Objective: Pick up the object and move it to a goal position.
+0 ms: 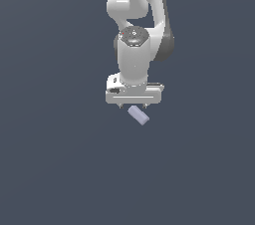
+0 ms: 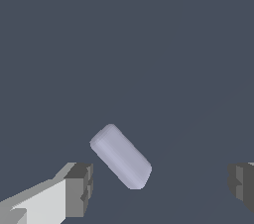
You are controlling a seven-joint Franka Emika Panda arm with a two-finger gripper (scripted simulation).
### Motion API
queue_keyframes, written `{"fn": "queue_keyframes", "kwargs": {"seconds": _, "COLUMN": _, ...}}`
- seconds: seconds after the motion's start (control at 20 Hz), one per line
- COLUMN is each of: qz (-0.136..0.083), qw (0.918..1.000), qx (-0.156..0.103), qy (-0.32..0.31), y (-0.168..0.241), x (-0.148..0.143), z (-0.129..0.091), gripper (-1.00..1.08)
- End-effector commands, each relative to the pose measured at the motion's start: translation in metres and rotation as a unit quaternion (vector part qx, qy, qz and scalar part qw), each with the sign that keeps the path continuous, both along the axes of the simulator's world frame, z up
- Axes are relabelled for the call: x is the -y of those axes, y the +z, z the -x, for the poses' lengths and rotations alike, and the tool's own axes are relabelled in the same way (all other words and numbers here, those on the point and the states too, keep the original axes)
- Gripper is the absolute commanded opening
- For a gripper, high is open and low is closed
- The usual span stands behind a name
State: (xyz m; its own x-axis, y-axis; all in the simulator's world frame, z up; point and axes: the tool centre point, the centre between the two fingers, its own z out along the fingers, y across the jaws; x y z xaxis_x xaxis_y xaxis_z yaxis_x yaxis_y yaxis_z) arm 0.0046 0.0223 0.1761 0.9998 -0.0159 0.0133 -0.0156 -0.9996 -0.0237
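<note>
1. Gripper (image 2: pixel 158 186) nearest the wrist camera: two dark finger pads (image 2: pixel 79 188) spread wide, nothing held between them.
2. Pale lavender-grey block (image 2: pixel 120 155) lies on the dark floor (image 2: pixel 149 44), skewed diagonally to the fingers, close beside one pad but apart from it.
3. Exterior view: white arm (image 1: pixel 133 59) points straight down; block (image 1: pixel 138 115) sits just below the gripper (image 1: pixel 132 105).

The white Panda arm (image 1: pixel 142 15) hangs straight down, its wrist vertical above the gripper (image 1: pixel 133 105). The gripper's fingers (image 2: pixel 79 188) stand wide apart and hold nothing; the wrist view shows one dark pad at each side.
</note>
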Motion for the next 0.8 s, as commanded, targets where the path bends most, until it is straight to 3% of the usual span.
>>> {"fn": "queue_keyframes", "kwargs": {"seconds": 0.0, "qz": 0.0, "qw": 1.0, "qx": 0.0, "qy": 0.0, "y": 0.0, "x": 0.0, "z": 0.0, "gripper": 1.0}}
{"fn": "queue_keyframes", "kwargs": {"seconds": 0.45, "qz": -0.002, "qw": 0.9997, "qx": -0.02, "qy": -0.013, "y": -0.012, "x": 0.026, "z": 0.01, "gripper": 1.0}}
{"fn": "queue_keyframes", "kwargs": {"seconds": 0.75, "qz": -0.001, "qw": 0.9998, "qx": -0.02, "qy": -0.01, "y": -0.013, "x": 0.026, "z": 0.01, "gripper": 1.0}}
